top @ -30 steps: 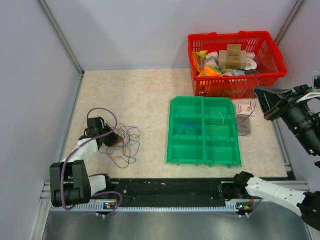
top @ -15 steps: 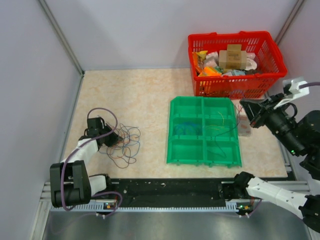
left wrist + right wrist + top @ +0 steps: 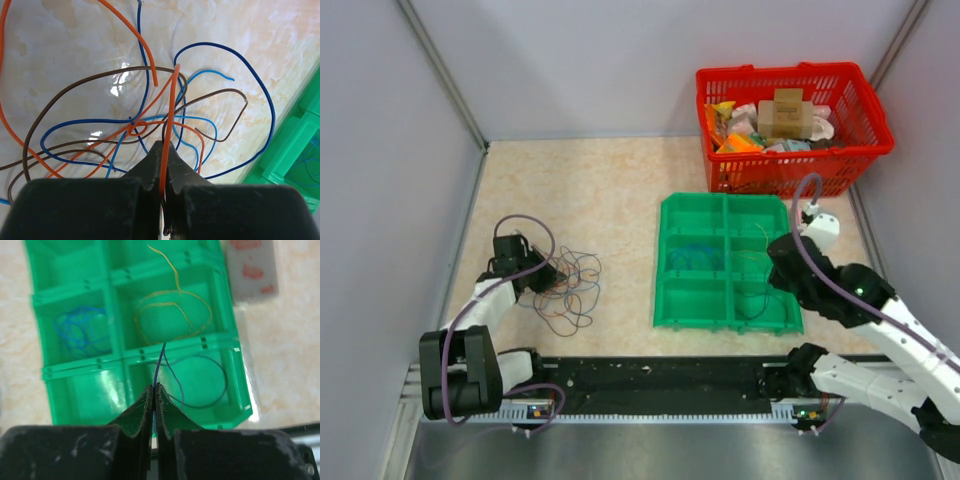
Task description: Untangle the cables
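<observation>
R end effector [image 3: 154, 387] swung over tray [image 3: 75, 371], pinching cable [image 3: 159, 362].

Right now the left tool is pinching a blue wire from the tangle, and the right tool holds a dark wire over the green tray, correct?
Not quite: the left wrist view shows the left tool pinching an orange wire, not blue. The right tool does hold a dark wire over the green tray.

Robotics lab test cell. Enclosed by plain pale-grey panel walls [image 3: 370, 200] on aluminium struts [image 3: 442, 70]. Beige marble-pattern tabletop [image 3: 600, 190]. Left white-and-black robot arm [image 3: 490, 295], right white-and-black robot arm [image 3: 850, 292] bolted along black slotted rail [image 3: 660, 378]. Staged props: red plastic mesh basket [image 3: 775, 72], green six-compartment plastic tray [image 3: 692, 300].
</observation>
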Available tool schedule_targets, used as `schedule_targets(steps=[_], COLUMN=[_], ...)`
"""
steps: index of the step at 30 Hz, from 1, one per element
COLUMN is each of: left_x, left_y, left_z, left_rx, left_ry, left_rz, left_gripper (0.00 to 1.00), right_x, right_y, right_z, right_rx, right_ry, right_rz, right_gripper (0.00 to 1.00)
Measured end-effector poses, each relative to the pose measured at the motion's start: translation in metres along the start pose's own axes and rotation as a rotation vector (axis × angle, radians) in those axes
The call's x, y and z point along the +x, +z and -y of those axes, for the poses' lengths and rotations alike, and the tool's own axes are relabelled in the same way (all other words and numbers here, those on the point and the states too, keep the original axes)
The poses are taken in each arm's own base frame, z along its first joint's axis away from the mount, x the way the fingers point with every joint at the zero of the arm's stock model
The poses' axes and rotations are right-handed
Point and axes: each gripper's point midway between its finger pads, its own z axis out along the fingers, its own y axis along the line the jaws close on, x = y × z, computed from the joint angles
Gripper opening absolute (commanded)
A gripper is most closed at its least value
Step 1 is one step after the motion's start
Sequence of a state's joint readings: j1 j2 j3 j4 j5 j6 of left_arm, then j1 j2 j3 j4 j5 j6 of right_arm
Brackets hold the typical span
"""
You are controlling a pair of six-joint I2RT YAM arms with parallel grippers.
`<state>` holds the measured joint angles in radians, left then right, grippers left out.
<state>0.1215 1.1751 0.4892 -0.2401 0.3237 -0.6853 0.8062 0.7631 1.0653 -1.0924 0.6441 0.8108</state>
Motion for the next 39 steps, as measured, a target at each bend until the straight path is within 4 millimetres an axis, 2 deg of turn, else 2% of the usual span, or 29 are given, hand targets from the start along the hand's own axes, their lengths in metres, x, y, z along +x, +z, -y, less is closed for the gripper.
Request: schedule_targets(steps=[2, 6, 10, 15, 19, 25, 28, 29, 30, 32, 35, 39], left_x=[0.0, 0.0, 0.001, 0.002, 0.003, 0.001, 0.0, 0.001, 0.001, 0.001, 0.001, -0.001], left_y=[0.0, -0.001, -0.004, -0.006, -0.008, -0.014, -0.016, -0.016, -0.016, -0.016, -0.017, -0.021], left_z=[0.0, 0.001, 0.003, 0.007, 0.009, 0.015, 0.017, 0.018, 0.018, 0.019, 0.02, 0.025], left_rx=[0.0, 0.003, 0.014, 0.032, 0.044, 0.065, 0.077, 0.078, 0.08, 0.084, 0.092, 0.114], left_ry=[0.0, 0.001, 0.006, 0.012, 0.015, 0.028, 0.032, 0.031, 0.032, 0.036, 0.041, 0.059], left_rz=[-0.001, 0.0, 0.001, -0.004, -0.007, 0.007, 0.009, 0.008, 0.006, 0.004, 0.003, 0.017], left_gripper=[0.02, 0.02, 0.05, 0.15, 0.19, 0.27, 0.33, 0.38, 0.41, 0.48, 0.56, 0.6], right_x=[0.022, 0.052, 0.081, 0.127, 0.15, 0.136, 0.132, 0.132, 0.132, 0.132, 0.124, 0.088], right_y=[0.014, 0.036, 0.047, 0.069, 0.087, 0.097, 0.099, 0.099, 0.099, 0.098, 0.093, 0.078], right_z=[0.013, 0.032, 0.034, 0.037, 0.043, 0.038, 0.038, 0.038, 0.038, 0.038, 0.035, 0.013], right_rx=[0.099, 0.257, 0.282, 0.295, 0.323, 0.256, 0.24, 0.237, 0.235, 0.223, 0.198, 0.093], right_ry=[0.033, 0.085, 0.125, 0.19, 0.2, 0.118, 0.076, 0.064, 0.057, 0.026, -0.002, -0.009], right_rz=[-0.066, -0.163, -0.251, -0.382, -0.454, -0.395, -0.378, -0.38, -0.381, -0.389, -0.385, -0.324], right_gripper=[0.0, 0.0, 0.0, 0.0, 0.0, 0.0, 0.31, 0.49, 0.62, 0.76, 0.82, 0.82])
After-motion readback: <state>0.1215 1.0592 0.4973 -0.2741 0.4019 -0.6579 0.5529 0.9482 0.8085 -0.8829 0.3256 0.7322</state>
